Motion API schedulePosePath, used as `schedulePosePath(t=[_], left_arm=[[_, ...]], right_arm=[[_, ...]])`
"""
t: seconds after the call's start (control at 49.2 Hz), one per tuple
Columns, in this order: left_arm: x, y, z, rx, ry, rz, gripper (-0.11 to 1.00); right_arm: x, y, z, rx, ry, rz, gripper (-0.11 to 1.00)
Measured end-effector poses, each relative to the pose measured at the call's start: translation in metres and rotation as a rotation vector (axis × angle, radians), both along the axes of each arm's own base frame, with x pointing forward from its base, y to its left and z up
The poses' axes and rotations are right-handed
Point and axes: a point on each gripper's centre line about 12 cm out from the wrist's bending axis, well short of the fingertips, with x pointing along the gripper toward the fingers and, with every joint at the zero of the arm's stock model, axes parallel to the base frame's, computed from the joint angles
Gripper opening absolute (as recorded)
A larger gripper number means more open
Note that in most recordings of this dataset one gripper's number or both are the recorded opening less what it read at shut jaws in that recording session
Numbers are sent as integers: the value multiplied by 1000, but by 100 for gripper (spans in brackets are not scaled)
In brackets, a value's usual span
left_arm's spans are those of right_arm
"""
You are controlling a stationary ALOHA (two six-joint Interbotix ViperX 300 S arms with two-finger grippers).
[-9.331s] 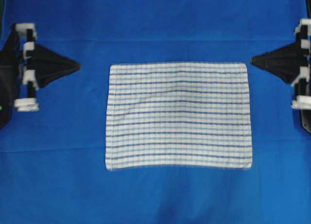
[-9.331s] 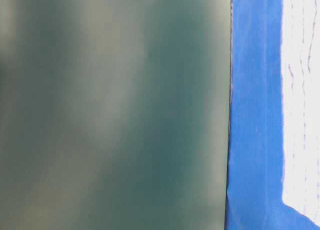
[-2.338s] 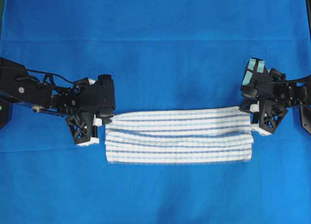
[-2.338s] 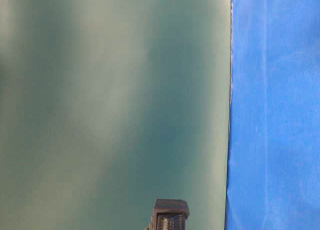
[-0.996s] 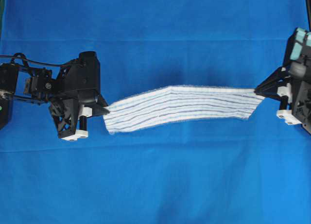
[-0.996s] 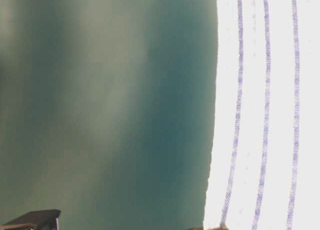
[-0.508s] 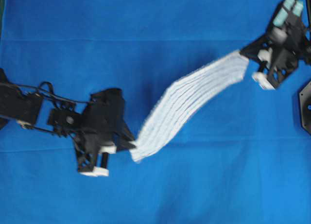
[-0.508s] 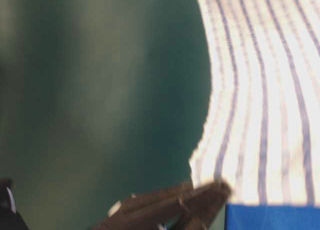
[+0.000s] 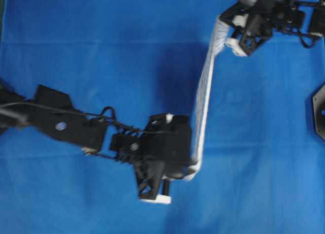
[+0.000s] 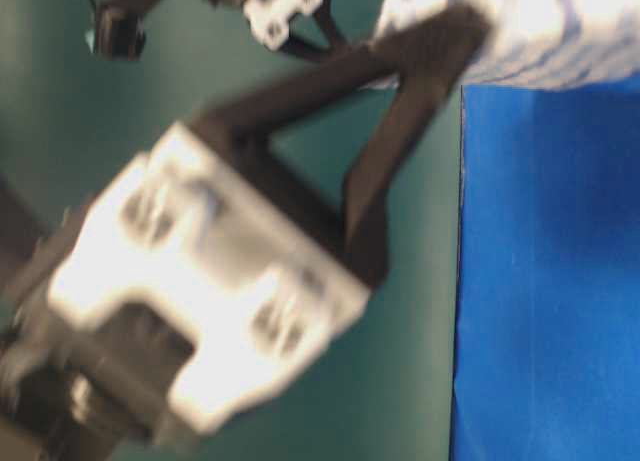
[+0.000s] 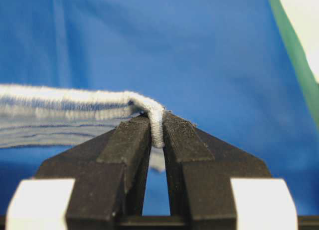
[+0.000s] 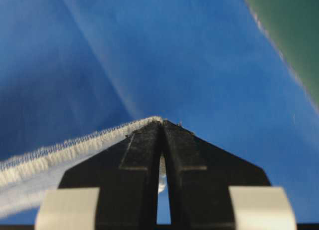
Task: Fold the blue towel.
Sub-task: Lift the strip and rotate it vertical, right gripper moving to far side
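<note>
Worktop (image 9: 76,51): blue covering, bare across the left and lower parts of the overhead view. Towel (image 9: 204,92): folded into a narrow band, stretched in the air from upper right to lower middle. Left gripper (image 9: 190,168): fingers (image 11: 130,140) pinched on its lower end. Right gripper (image 9: 222,21): fingers (image 12: 144,140) pinched on its upper end.

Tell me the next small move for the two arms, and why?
Probably lower both pincers so the towel lies on the table cover. The left pincer and right pincer each pinch one end, and the towel hangs stretched between them, folded into a narrow band.
</note>
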Motion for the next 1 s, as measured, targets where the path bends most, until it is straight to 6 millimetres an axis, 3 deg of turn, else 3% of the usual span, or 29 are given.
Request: schedulePosePath(t=[0.142,0.325,0.732,0.996], left_arm=[[16,-2,0,26,-22,-14,5],[26,3,-1,28,-45,-4,5],[59,19,-16,13,-168,40,5],[69,17,-20,46,-179,23,5]], right_arm=[[13,-6,0,-12,5,10,2],[13,-7,1,-13,8,7,2],[-20,3,8,-22,-6,-14,2],[-23,4,5,-15,10,-23,2]])
